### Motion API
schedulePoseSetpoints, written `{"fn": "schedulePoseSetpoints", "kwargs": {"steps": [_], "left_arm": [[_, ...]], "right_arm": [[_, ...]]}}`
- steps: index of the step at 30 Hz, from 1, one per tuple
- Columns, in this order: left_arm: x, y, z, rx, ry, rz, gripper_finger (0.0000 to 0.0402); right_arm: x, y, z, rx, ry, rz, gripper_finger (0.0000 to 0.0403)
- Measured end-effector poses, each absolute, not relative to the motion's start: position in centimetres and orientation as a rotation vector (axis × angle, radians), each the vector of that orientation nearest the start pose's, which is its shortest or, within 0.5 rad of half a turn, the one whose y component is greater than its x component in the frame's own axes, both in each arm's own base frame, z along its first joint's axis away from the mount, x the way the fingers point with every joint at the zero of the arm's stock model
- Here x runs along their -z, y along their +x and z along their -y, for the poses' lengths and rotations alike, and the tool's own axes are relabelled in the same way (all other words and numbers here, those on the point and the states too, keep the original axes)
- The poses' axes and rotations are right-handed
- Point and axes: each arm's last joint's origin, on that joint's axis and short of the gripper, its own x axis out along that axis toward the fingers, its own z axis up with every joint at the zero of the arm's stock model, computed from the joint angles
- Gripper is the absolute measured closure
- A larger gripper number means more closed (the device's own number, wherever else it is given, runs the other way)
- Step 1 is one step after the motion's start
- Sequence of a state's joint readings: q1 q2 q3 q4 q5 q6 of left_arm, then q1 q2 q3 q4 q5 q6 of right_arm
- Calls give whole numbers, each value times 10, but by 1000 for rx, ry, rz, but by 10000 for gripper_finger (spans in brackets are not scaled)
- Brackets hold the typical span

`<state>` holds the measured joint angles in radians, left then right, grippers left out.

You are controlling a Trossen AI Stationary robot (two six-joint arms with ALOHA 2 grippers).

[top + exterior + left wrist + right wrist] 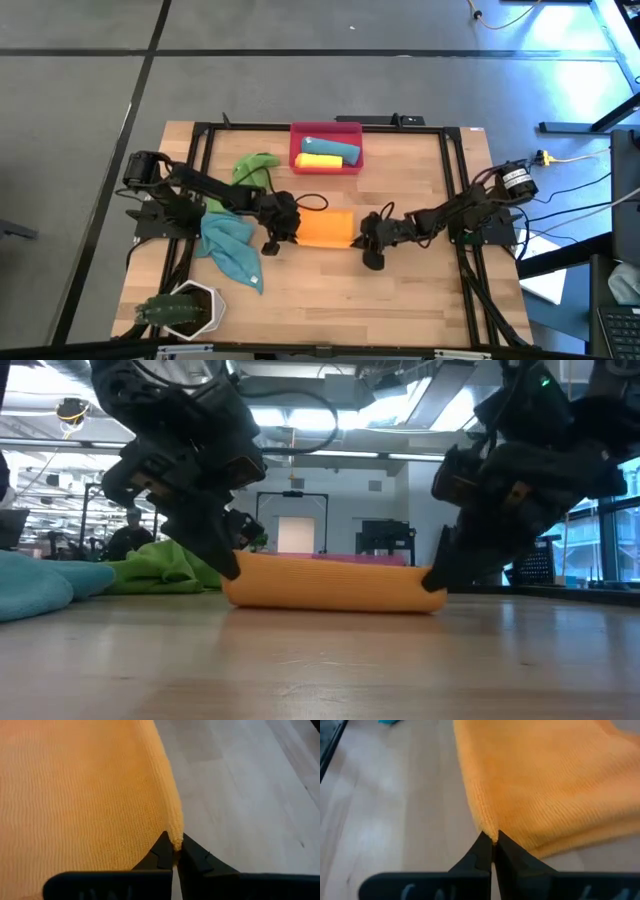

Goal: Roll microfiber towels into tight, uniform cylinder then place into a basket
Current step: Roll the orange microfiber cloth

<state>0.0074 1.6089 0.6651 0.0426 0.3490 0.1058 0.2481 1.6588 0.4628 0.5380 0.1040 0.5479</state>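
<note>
A wooden bench (330, 285) seen from above, with two dark robot arms reaching toward its middle. Between them lies an orange microfiber towel (326, 228), folded into a flat rectangle, resting on the bench surface.

The left hand (272, 243) is at the towel's left end, and its fingers are pressed together, pinching a corner of the orange cloth; the left wrist view shows the two dark fingertips (165, 851) closed on the towel's folded edge. The right hand (373, 256) is at the towel's right end, likewise pinching a corner of the orange towel between closed fingertips (482, 847). From bench height, the towel looks like a low, long orange band (335, 582) with one hand gripping each end.

At the far edge of the bench, just behind the orange towel, stands the red-pink basket (325, 131). Inside it lie a rolled teal-blue towel (331, 147) and a rolled yellow towel (319, 161), side by side.

Left of the orange towel, partly under the left arm, a green towel (253, 167) lies crumpled toward the far side, and a second teal-blue towel (232, 250) lies loosely spread toward the near side. At the near left corner sits a white hexagonal pot with a green plant (185, 308).
</note>
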Motion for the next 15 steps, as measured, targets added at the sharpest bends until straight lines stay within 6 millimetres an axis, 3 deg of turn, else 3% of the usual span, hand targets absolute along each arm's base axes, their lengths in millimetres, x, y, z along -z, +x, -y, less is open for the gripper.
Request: {"fn": "schedulePoseSetpoints", "kwargs": {"steps": [10,15], "left_arm": [[-129,282,-1,347,-67,-848,399],[-126,279,-1,358,-22,-868,363]], "right_arm": [[-90,257,-47,127,472,-712,396],[-89,257,-44,145,501,-715,396]]}}
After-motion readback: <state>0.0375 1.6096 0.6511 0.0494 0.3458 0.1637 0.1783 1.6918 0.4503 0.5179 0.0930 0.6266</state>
